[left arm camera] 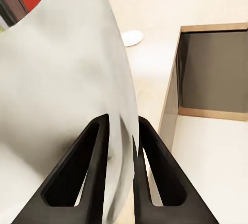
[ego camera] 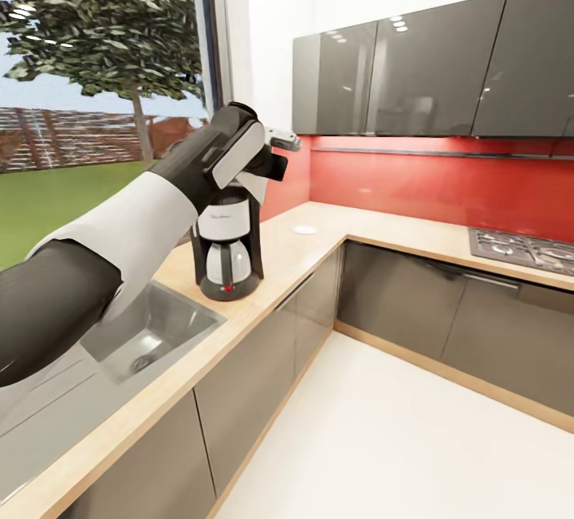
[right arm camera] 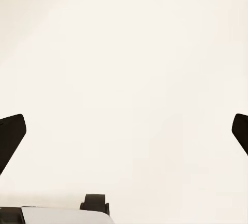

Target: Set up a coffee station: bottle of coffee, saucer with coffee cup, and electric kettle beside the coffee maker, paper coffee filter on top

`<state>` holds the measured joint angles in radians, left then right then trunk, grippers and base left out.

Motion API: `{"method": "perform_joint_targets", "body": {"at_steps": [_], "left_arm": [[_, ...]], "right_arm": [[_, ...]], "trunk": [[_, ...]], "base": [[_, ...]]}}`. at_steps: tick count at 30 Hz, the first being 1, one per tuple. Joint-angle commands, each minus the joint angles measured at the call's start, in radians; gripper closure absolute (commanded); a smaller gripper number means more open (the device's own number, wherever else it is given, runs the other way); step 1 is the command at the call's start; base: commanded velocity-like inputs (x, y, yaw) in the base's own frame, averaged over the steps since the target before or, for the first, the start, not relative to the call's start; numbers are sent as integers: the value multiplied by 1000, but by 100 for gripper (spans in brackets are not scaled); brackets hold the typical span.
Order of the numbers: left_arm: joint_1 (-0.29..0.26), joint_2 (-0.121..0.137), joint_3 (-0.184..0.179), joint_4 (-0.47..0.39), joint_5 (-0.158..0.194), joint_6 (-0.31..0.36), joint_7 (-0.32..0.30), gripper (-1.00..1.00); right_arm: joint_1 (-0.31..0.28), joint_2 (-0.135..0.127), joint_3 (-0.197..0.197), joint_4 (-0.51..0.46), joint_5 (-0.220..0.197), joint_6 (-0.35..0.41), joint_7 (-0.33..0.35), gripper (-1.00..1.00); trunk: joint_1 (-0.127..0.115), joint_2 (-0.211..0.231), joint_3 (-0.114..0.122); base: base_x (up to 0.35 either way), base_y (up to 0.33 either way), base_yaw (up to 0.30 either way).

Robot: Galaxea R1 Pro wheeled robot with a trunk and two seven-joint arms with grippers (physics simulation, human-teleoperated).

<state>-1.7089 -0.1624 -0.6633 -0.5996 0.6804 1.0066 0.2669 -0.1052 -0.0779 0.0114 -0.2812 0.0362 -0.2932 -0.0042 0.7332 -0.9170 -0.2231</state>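
Observation:
The coffee maker (ego camera: 227,252), black with a white upper housing and a pale carafe, stands on the beige kitchen countertop (ego camera: 319,252) beside the sink. My left gripper (ego camera: 275,164) hovers just above its top, shut on the white paper coffee filter (ego camera: 255,184). The left wrist view shows the black fingers (left arm camera: 98,167) pinching the filter (left arm camera: 67,79) at its lower edge. The white saucer (ego camera: 304,230) lies on the counter behind the coffee maker, toward the corner, and is seen again as the saucer (left arm camera: 132,38). My right gripper (right arm camera: 124,131) is open over pale floor, holding nothing.
A steel sink (ego camera: 151,328) is set into the counter under my left arm. A gas hob (ego camera: 522,252) sits at the right end of the counter. Dark grey wall cabinets (ego camera: 430,72) hang over a red backsplash. White floor (ego camera: 383,439) spreads in front.

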Motion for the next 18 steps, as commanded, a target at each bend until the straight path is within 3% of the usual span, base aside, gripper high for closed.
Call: {"method": "perform_joint_targets", "body": {"at_steps": [1,13,18], "left_arm": [[-2,1,-5,0,8,2,11,100],[-2,6,-2,0,8,1,11,100],[-2,7,-2,0,8,1,11,100]], "right_arm": [[-1,0,1,1,4,-3,0,-100],[-1,0,1,1,3,-3,0,-100],[-1,0,1,1,4,-3,0,-100]], "trunk": [[0,-1,-1],[0,-1,-1],[0,-1,-1]], "base": [[190,-153,0],[51,-37,0],[199,-136,0]]}}
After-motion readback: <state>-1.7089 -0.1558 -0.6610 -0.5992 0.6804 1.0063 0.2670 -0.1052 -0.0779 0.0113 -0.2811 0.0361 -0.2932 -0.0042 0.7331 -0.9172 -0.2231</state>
